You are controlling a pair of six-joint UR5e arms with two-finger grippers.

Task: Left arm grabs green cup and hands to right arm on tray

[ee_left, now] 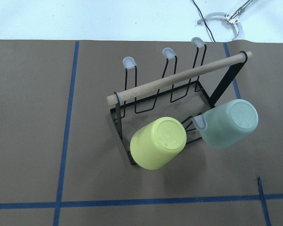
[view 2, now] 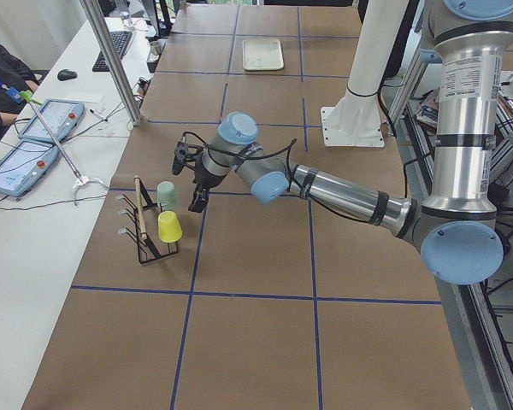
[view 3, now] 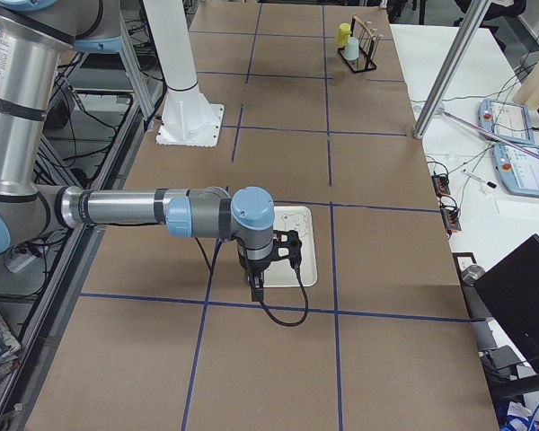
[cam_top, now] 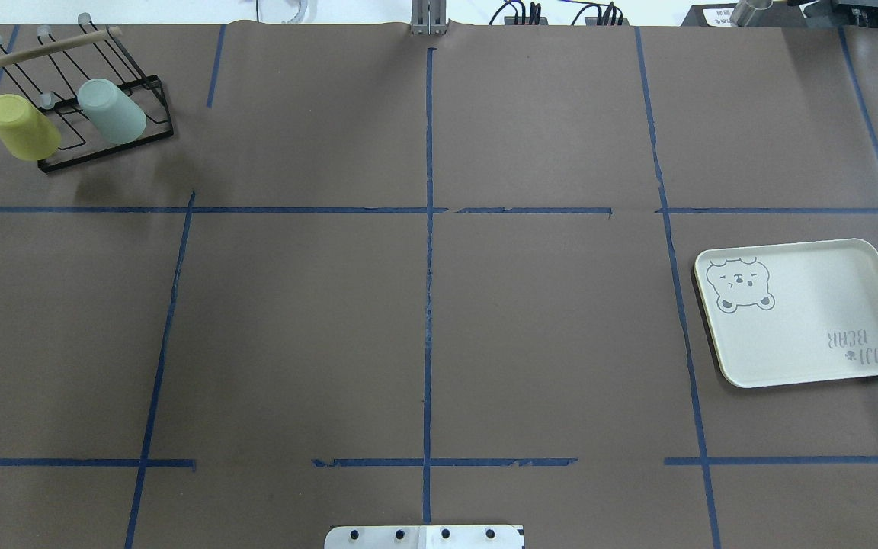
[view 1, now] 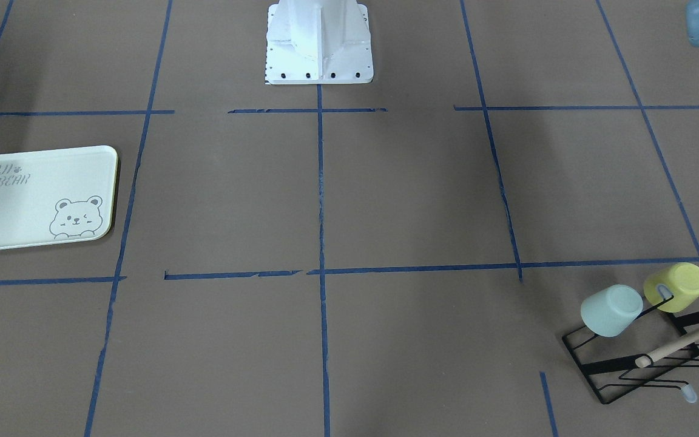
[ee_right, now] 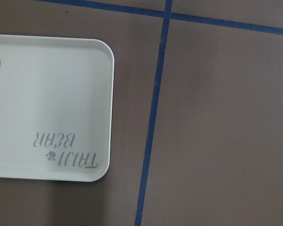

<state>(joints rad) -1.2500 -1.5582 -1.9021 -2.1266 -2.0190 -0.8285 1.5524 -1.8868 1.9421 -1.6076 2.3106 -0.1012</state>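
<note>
We see the green cup (view 1: 611, 311) hung on the rack (view 1: 613, 379), near our left gripper (view 2: 195, 203) but apart; its jaw spacing we cannot tell.

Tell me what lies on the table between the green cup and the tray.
In the overhead view, between the green cup and the tray lies only brown table cover with blue tape lines.

Yellow-green cup (ee_left: 158, 142) tilted on black wire rack (ee_left: 226, 81) with wooden rod (ee_left: 179, 77)
</note>
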